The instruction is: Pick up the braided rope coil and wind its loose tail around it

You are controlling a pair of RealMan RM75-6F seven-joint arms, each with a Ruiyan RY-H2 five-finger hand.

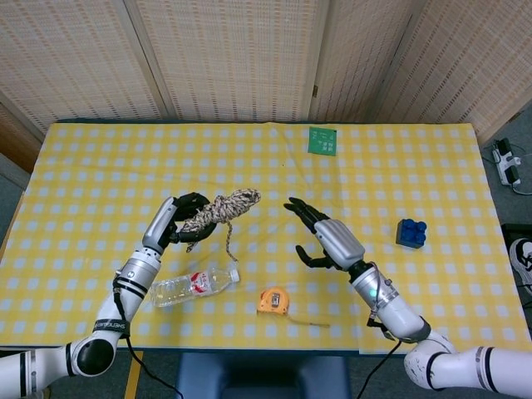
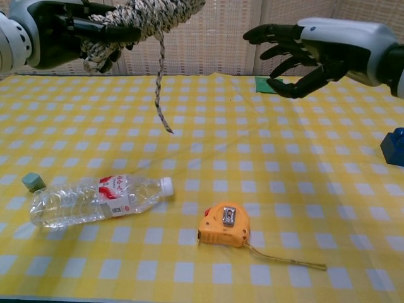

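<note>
1. Left hand (image 1: 179, 218) grips the beige-and-brown braided rope coil (image 1: 223, 208), lifted above the yellow checked table (image 1: 100, 166).
2. Loose tail (image 2: 160, 88) hangs free below the coil.
3. Right hand (image 1: 320, 237) holds nothing, fingers spread, well apart from the coil.
4. Clear plastic bottle (image 1: 193, 285) and orange tape measure (image 1: 273, 300) lie on the table.

Rope coil (image 2: 148, 16) top cut by chest frame edge; blue block (image 2: 394, 146) cropped at right.
</note>
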